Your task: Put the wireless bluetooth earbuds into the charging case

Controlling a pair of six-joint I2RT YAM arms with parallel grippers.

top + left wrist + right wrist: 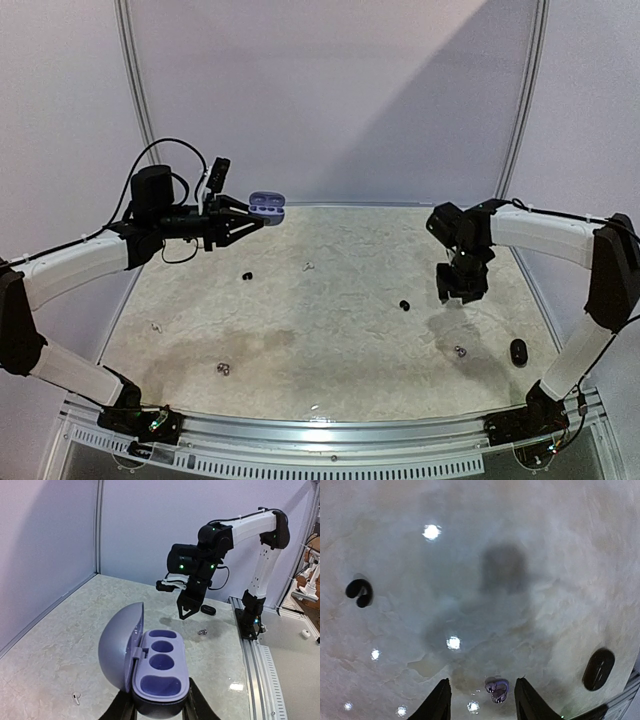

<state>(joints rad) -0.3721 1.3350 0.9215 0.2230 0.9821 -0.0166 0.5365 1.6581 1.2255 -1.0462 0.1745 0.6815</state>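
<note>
My left gripper [240, 222] is shut on the base of a lavender charging case [266, 206], held up above the table's far left. In the left wrist view the charging case [160, 667] has its lid swung open to the left and its pockets are empty. My right gripper [462, 288] hangs open over the table's right side. A silvery-grey earbud [496, 689] lies on the table below it, seen between the two fingertips and not touched by them. That earbud [460, 351] also shows from above. Black earbuds [404, 304] [246, 275] lie mid-table.
A black oval case [518, 351] rests near the right front edge, close to the silvery earbud. A white earbud [308, 266] lies at the centre back, another white one [156, 326] at the left, and a silvery one [224, 368] at the front left.
</note>
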